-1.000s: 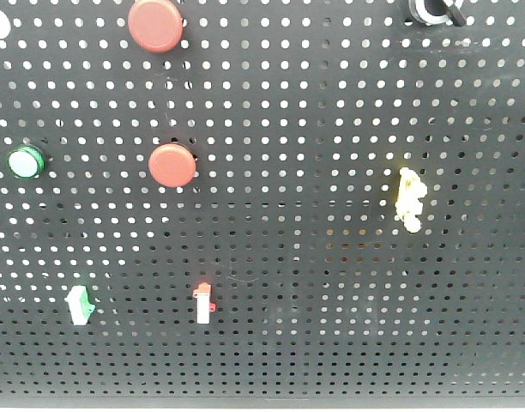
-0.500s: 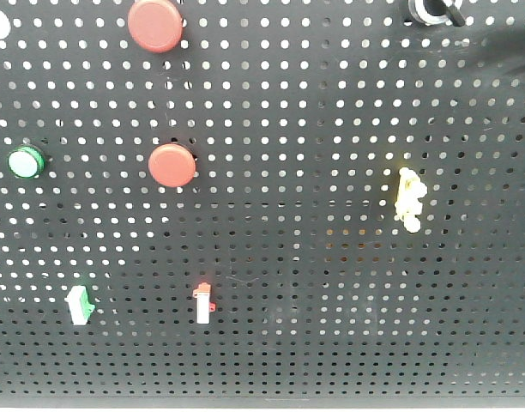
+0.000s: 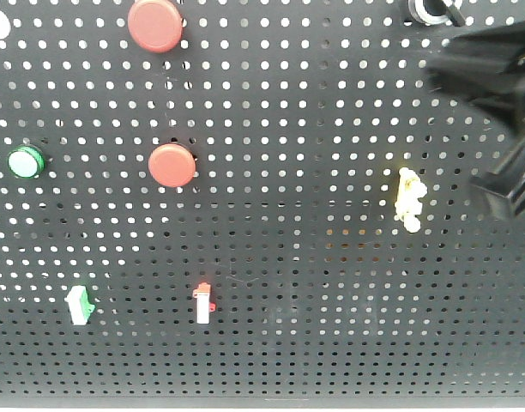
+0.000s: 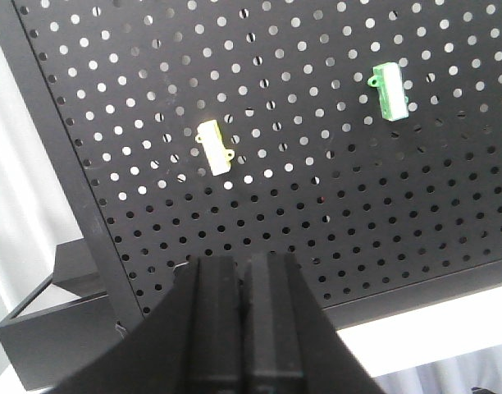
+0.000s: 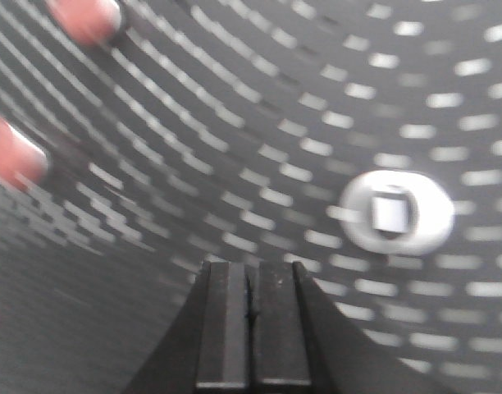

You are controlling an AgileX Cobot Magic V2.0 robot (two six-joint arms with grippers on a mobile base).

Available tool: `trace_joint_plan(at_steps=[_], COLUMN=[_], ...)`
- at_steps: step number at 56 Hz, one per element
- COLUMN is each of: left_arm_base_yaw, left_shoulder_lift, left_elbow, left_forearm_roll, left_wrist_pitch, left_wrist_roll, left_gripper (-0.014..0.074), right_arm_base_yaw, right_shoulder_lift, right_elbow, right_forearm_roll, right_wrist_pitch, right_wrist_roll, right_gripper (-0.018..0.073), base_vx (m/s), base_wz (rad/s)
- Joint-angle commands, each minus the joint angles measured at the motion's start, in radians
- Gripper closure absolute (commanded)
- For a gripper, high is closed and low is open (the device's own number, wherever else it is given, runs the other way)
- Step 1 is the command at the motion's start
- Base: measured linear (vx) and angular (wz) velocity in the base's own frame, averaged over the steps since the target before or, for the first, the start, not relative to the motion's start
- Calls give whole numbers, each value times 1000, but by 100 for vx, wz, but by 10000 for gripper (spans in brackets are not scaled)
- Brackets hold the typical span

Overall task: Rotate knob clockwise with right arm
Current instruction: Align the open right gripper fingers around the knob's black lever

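The knob (image 3: 430,9) sits at the top edge of the black pegboard (image 3: 297,129) in the front view, cut off by the frame; its silver collar and black pointer bar show. My right arm (image 3: 490,73) reaches in from the right as a blurred black mass, just below and right of the knob and apart from it. In the right wrist view my right gripper (image 5: 253,267) is shut on nothing and the picture is motion-blurred. A white ring (image 5: 394,212) lies up and to the right of it; I cannot tell if it is the knob. My left gripper (image 4: 241,263) is shut and empty.
Two red push-buttons (image 3: 156,24) (image 3: 171,165) and a green-rimmed white button (image 3: 26,160) stand on the board's left. A yellow part (image 3: 408,200), a red-and-white clip (image 3: 203,303) and a green clip (image 3: 80,305) hang lower. The left wrist view shows a pale clip (image 4: 216,148) and a green clip (image 4: 390,89).
My right arm has come into the front view from the right edge, where only a faint shadow showed half a second ago. Nothing on the pegboard has moved.
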Motion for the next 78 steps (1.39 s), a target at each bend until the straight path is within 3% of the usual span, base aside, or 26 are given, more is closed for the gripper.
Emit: trace_joint_plan(at_steps=[1, 18, 43, 64, 78], left_arm_base_yaw=[-8, -8, -8, -8, -8], left_shoulder_lift=[17, 17, 17, 17, 17], left_elbow=[33, 33, 33, 33, 33], left_forearm_roll=[-4, -4, -4, -4, -4], left_wrist_pitch=[-78, -78, -78, -78, -78], left_wrist_roll=[-4, -4, -4, -4, -4], left_gripper=[603, 603, 603, 603, 603], right_arm_base_yaw=[1, 1, 1, 0, -2], right_shoulder_lift=[-15, -15, 34, 91, 93], right_elbow=[-31, -31, -31, -32, -32], right_forearm_roll=[-109, -298, -302, -306, -306], right_wrist_pitch=[-107, -171, -231, -332, -388], right_wrist_roll=[5, 5, 21, 36, 36], right_gripper=[565, 519, 159, 285, 302], base_vx=[0, 0, 0, 0, 0], base_wz=[0, 0, 0, 0, 0])
